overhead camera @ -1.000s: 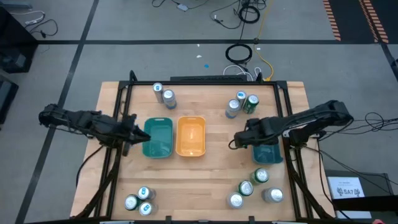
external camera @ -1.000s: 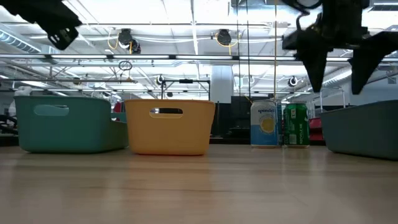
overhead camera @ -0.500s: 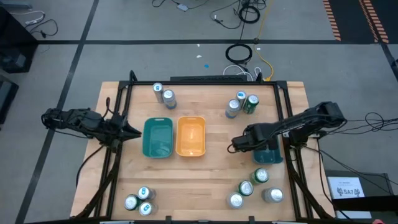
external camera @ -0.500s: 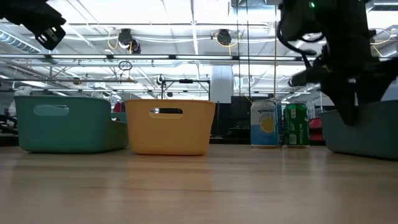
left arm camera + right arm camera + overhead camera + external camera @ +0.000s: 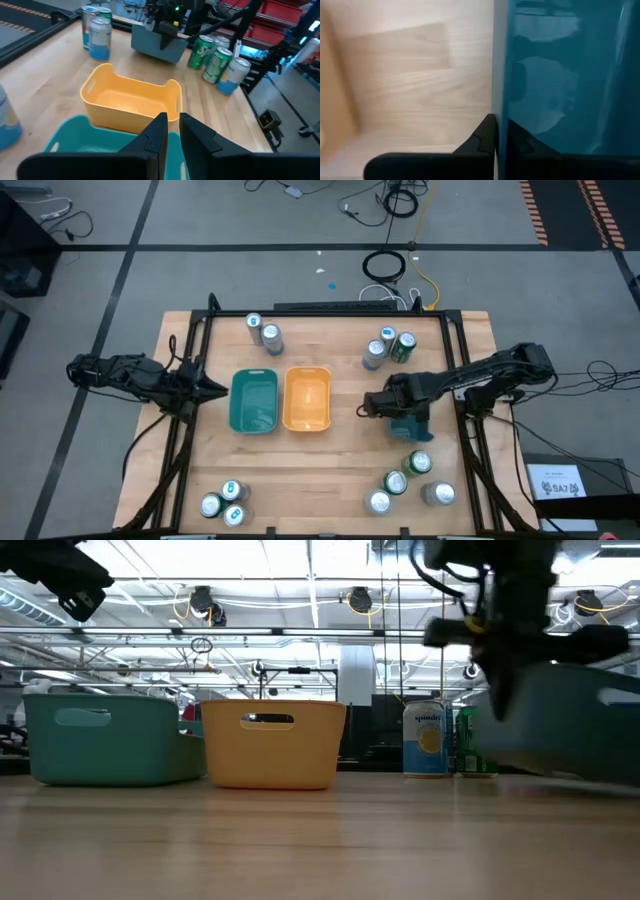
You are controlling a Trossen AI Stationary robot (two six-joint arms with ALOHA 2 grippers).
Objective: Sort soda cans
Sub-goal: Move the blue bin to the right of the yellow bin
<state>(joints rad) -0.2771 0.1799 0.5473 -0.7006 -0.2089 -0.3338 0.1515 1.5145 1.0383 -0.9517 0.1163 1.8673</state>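
Dark-teal tray (image 5: 410,427) rim pinched in right end effector (image 5: 392,412), bare wood between it and yellow tray (image 5: 307,399).

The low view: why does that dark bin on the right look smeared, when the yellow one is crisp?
Low view: the dark teal bin is motion-blurred, pinched by the right gripper; the yellow bin sits sharp. Right wrist view: glare on the bin's wall.

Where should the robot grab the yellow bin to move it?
Probably by a thin wall at the top, coming down from above. The yellow bin stands upright, open and empty, so one finger can slip inside. Its right wall faces bare table; the teal bin crowds its left.
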